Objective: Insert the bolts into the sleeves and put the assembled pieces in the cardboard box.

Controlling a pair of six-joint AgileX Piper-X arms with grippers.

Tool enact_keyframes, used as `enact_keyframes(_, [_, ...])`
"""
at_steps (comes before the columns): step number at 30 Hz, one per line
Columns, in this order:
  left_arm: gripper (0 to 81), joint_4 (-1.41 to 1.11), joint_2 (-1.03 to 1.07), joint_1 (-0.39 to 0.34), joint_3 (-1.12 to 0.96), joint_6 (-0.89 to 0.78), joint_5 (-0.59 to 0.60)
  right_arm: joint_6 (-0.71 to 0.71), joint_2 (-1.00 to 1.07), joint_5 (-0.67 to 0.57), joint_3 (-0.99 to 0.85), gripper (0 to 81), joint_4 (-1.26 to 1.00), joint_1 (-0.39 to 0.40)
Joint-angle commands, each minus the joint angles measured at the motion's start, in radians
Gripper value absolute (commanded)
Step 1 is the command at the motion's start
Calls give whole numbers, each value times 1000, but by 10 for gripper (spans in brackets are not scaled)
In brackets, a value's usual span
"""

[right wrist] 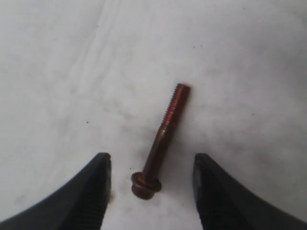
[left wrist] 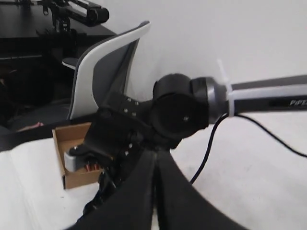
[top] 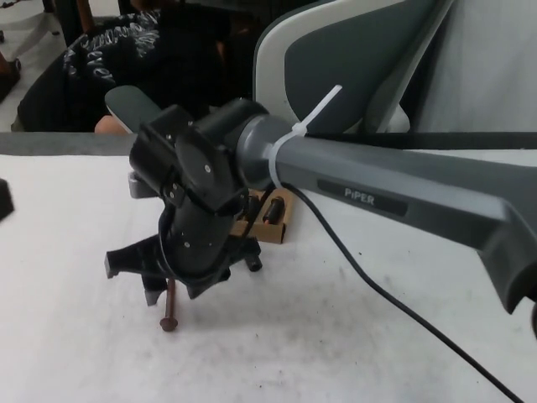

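Note:
A copper bolt (right wrist: 165, 129) lies flat on the white bench, its flanged head between the tips of my right gripper (right wrist: 151, 159), which is open and straddles it without touching. From above, this bolt (top: 170, 312) pokes out under the right gripper (top: 172, 285), which points straight down at it. The cardboard box (top: 273, 231) stands just behind that wrist and holds a dark piece. My left gripper (left wrist: 156, 163) is shut with nothing between its fingers, held off the bench and facing the right arm and the box (left wrist: 60, 143).
The right arm's black cable (top: 377, 294) trails over the white bench toward the near right. A grey and white chair (top: 352, 59) stands behind the bench edge. A dark object (top: 4, 201) sits at the far left edge.

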Motion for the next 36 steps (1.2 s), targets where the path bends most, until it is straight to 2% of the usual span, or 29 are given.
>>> enact_keyframes(1, [8, -3, -29, -1, 1, -36, -12, 27, 11, 5, -1, 477, 1, 5])
enact_keyframes(6, [8, 2, -101, -1, 1, -43, -23, 32, 30, 8, -3, 414, 2, 21])
enact_keyframes(15, [8, 72, -167, -1, 10, -43, -17, 47, 70, 87, -3, 410, 73, 64])
enact_keyframes(26, [8, 70, -214, -1, 82, -59, -13, 62, 77, 140, -3, 356, 83, 67])
enact_keyframes(28, [8, 70, -214, -1, 82, -59, -13, 62, 77, 140, -3, 303, 83, 67])
enact_keyframes(33, [8, 68, -214, -1, 81, -59, -13, 46, 77, 106, -3, 1, 92, 67])
enact_keyframes(36, [8, 68, -214, -1, 81, -59, -13, -59, 77, 90, -3, 3, 119, 67])
